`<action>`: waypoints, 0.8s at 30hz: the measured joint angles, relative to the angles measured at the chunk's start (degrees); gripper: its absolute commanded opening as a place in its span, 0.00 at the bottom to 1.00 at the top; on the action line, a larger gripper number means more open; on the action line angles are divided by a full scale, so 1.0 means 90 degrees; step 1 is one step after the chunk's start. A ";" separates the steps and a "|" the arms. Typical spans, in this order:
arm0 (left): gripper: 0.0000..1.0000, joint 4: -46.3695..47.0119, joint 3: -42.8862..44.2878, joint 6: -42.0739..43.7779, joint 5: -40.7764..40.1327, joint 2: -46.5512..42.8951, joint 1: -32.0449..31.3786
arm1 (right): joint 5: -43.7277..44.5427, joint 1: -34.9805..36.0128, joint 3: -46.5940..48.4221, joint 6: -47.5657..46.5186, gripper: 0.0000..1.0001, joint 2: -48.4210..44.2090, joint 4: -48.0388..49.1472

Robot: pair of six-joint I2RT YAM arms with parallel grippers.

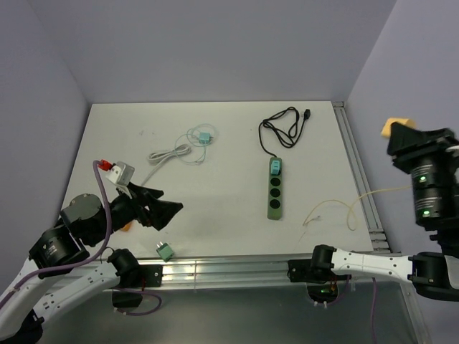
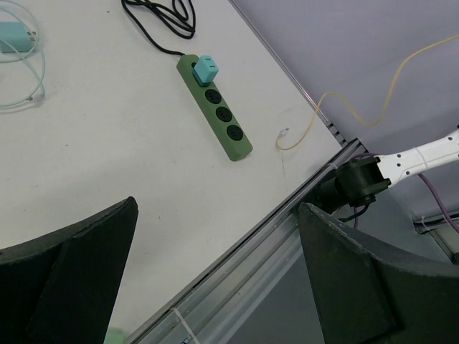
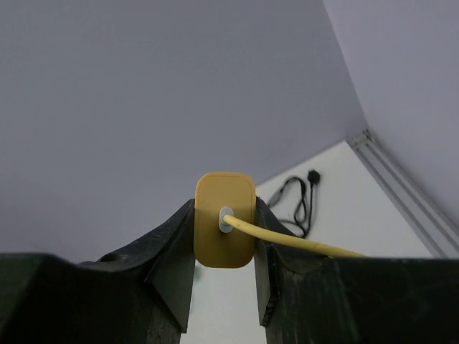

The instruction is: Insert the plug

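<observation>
Yellow plug (image 3: 224, 247) is clenched in right claw (image 3: 224, 211), left claw (image 2: 219, 209) released; power strip (image 1: 275, 195) holds teal adapter (image 1: 275, 167).

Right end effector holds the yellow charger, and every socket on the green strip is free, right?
Not every socket: a teal plug sits in the cord-end socket of the green strip, as the left wrist view shows. The right end effector does hold the yellow charger.

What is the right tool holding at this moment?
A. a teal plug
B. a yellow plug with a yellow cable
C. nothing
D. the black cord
B: in the right wrist view the right tool is shut on the yellow plug, and a yellow cable comes out of its face.
</observation>
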 measured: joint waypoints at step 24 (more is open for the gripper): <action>1.00 0.0209 -0.0114 -0.0333 0.0393 -0.0148 0.0000 | -0.3742 -0.4877 -0.0988 -0.0141 0.00 0.3436 0.1022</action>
